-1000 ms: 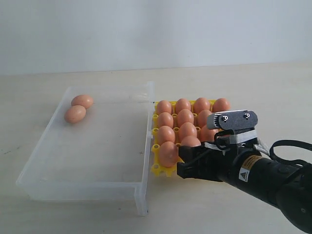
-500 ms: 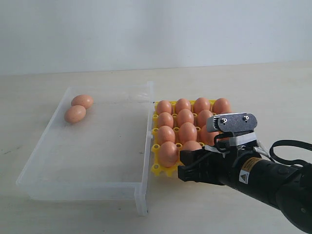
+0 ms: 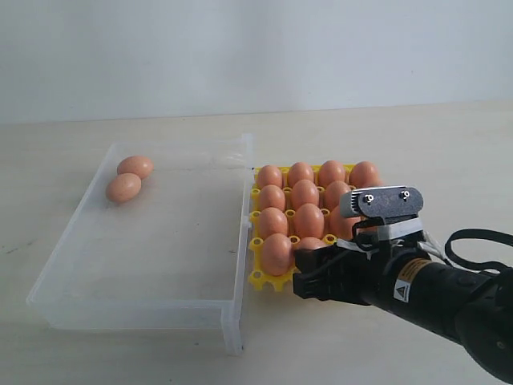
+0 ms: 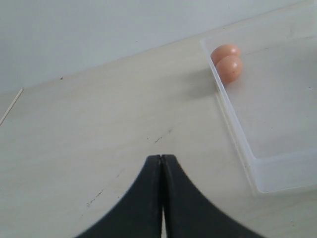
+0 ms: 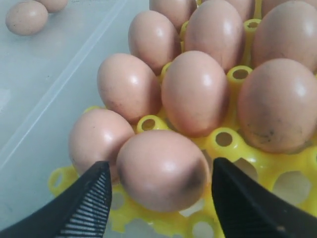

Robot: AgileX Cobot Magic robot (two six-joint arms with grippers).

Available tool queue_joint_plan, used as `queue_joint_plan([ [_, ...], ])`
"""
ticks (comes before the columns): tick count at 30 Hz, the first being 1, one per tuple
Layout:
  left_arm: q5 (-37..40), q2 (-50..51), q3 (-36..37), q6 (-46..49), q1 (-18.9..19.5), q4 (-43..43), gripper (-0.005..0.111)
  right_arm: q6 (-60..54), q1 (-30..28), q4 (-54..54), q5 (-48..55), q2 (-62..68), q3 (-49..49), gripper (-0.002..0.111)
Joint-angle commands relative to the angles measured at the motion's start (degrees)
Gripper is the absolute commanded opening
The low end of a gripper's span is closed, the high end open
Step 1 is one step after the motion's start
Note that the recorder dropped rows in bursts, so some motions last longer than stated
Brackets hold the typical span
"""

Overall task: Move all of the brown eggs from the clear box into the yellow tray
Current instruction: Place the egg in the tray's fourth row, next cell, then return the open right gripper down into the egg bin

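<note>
Pulling away carelessly is the risk here. The right gripper has its jaws open on either side of a front-row egg with only slim gaps, gripping nothing, so a sideways drift or tilt could nudge the egg from its cup or knock it against its neighbours. That egg sits in the yellow tray, smooth, matte and orange-brown, with a darker smudge on one flank. Two brown eggs lie touching in the clear box, in its far corner. The left gripper is closed on nothing, above the table.

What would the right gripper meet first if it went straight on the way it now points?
Probably the brown egg lying between its open jaws, seated in the yellow tray; how close it is stays unclear.
</note>
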Motion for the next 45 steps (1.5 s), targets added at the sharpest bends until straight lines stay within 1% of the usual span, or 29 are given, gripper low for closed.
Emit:
queue_joint_plan([
  [1, -0.32, -0.35, -0.23, -0.30, -0.11, 0.00, 0.000, -0.17, -0.21, -0.02, 1.18, -4.57, -0.38, 0.058],
  [8, -0.32, -0.35, -0.23, -0.30, -0.11, 0.00, 0.000, -5.16, -0.21, 4.68, 2.54, -10.55, -0.38, 0.058],
  [10, -0.32, -0.35, -0.23, -0.30, -0.11, 0.00, 0.000, -5.93, -0.21, 5.98, 6.48, -13.43, -0.99, 0.057],
  [12, -0.32, -0.35, -0.23, -0.30, -0.11, 0.00, 0.000, -6.40, -0.21, 5.70, 16.06, -16.35, -3.44, 0.056],
  [13, -0.32, -0.35, -0.23, -0.30, -0.11, 0.00, 0.000, -6.15, -0.21, 4.46, 24.53, -18.14, -6.10, 0.055],
  [14, -0.32, -0.35, -0.23, -0.30, -0.11, 0.00, 0.000, -5.90, -0.21, 3.15, 30.37, -19.05, -8.26, 0.055],
  [16, -0.32, -0.35, -0.23, -0.30, -0.11, 0.00, 0.000, -6.01, 0.56, -0.78, 44.80, -19.99, -14.96, 0.055],
  [18, -0.32, -0.35, -0.23, -0.30, -0.11, 0.00, 0.000, -7.65, 2.00, -2.89, 55.53, -19.38, -22.03, 0.055],
  [19, -0.32, -0.35, -0.23, -0.30, -0.11, 0.00, 0.000, -9.55, 2.62, -2.27, 59.90, -18.54, -26.18, 0.055],
  [21, -0.32, -0.35, -0.23, -0.30, -0.11, 0.00, 0.000, -11.45, 3.54, 1.87, 64.37, -15.99, -34.53, 0.055],
  [26, -0.32, -0.35, -0.23, -0.30, -0.11, 0.00, 0.000, -12.34, 5.13, 24.00, 65.22, -4.47, -52.63, 0.055],
  [28, -0.32, -0.35, -0.23, -0.30, -0.11, 0.00, 0.000, -11.99, 5.13, 27.86, 64.92, 1.02, -58.27, 0.055],
  [35, -0.32, -0.35, -0.23, -0.30, -0.11, 0.00, 0.000, 4.95, 5.13, 28.25, 69.06, 21.64, -78.52, 0.055],
  [42, -0.32, -0.35, -0.23, -0.30, -0.11, 0.00, 0.000, 15.46, 5.13, 28.04, 76.36, 36.78, -97.15, 0.055],
  [45, -0.32, -0.35, -0.23, -0.30, -0.11, 0.00, 0.000, 19.23, 5.27, 27.06, 78.22, 41.43, -103.21, 0.055],
])
